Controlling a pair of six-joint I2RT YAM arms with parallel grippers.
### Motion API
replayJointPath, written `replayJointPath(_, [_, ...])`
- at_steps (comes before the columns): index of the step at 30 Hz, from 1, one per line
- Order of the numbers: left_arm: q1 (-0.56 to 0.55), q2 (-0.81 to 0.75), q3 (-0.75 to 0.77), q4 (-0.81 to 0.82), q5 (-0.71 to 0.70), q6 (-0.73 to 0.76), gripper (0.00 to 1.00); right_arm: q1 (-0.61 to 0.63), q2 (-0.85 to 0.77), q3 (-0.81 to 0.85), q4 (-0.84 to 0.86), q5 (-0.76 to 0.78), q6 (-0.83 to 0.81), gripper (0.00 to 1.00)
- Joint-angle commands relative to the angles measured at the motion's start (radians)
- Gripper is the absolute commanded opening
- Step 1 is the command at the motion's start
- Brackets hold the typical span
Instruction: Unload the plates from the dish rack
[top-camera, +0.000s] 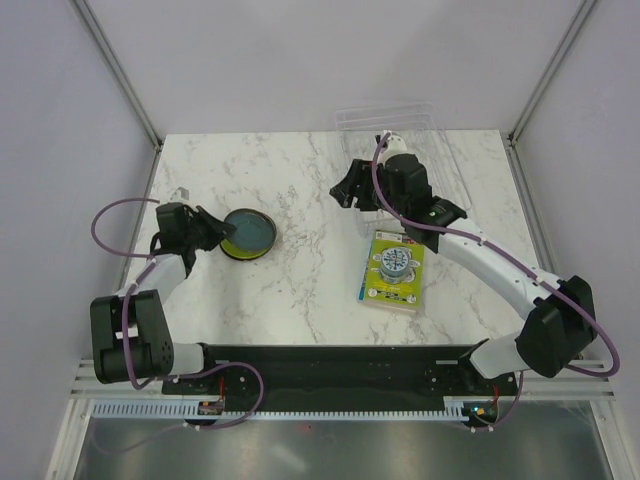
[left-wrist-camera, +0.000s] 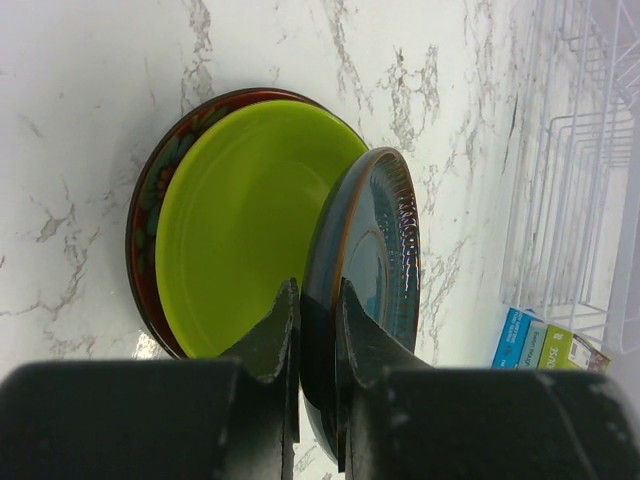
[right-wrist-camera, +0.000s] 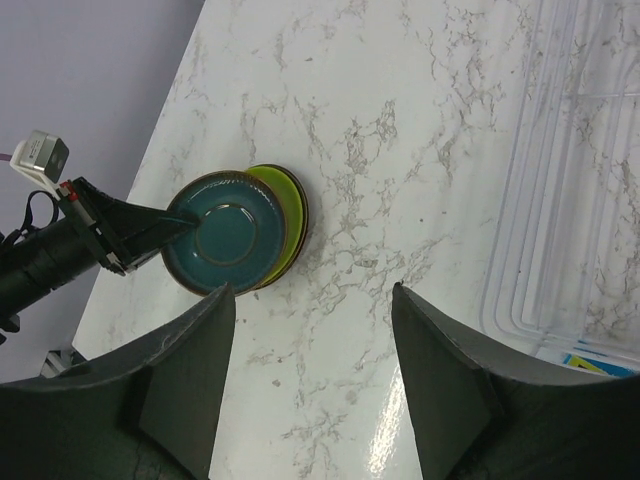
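Stacking step: the left gripper (left-wrist-camera: 317, 300) fingers pinched the tilted teal plate (left-wrist-camera: 375, 250) over the lime green plate (left-wrist-camera: 240, 230), frame left. It probably needed flattening, then release. The right gripper (right-wrist-camera: 312, 295) fingers gaped wide.

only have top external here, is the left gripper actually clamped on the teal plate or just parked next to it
Observer: Clamped. In the left wrist view the left gripper pinches the rim of the teal plate, which is tilted relative to the plate below it.
Operator: what's under it, i only see a yellow-green edge
Observer: A lime green plate lying on a red patterned plate.
Operator: right gripper carrying anything
Observer: No. The right wrist view shows the right gripper open, with only bare table between its fingers.
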Motion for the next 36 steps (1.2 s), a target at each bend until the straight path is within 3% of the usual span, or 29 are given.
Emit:
replayJointPath(1, [0.007,0.007,0.007,0.033,-0.018,0.031,0.02,-0.008,-0.022,-0.015,0.010,-0.002,-0.021,0.71])
replayJointPath(11, [0.008,0.058,0.005,0.046,-0.028,0.037,0.05,-0.022,-0.022,-0.041,0.007,-0.025,-0.025,0.71])
replayJointPath(14, [0.008,0.059,0.005,0.040,-0.034,0.044,0.18,-0.024,-0.022,-0.047,0.004,-0.031,-0.024,0.71])
replayJointPath(16, [0.008,0.055,0.007,0.038,-0.029,0.054,0.36,-0.025,-0.025,-0.049,0.002,-0.034,-0.027,0.71])
replayJointPath(17, [0.008,0.053,0.007,0.036,-0.032,0.051,0.51,-0.028,-0.026,-0.052,0.002,-0.036,-0.027,0.71])
replayJointPath(19, [0.007,0.047,0.008,0.035,-0.031,0.051,0.61,-0.028,-0.028,-0.055,-0.001,-0.036,-0.028,0.71])
replayJointPath(25, [0.008,0.021,0.017,0.004,-0.038,0.048,0.74,-0.031,-0.039,-0.064,-0.008,-0.035,-0.030,0.72])
replayJointPath(35, [0.008,-0.001,0.118,-0.189,-0.089,0.077,0.79,-0.032,-0.082,-0.075,-0.048,-0.004,-0.054,0.72])
replayJointPath(36, [0.007,-0.005,0.122,-0.204,-0.101,0.083,0.89,-0.033,-0.085,-0.076,-0.050,-0.001,-0.056,0.72])
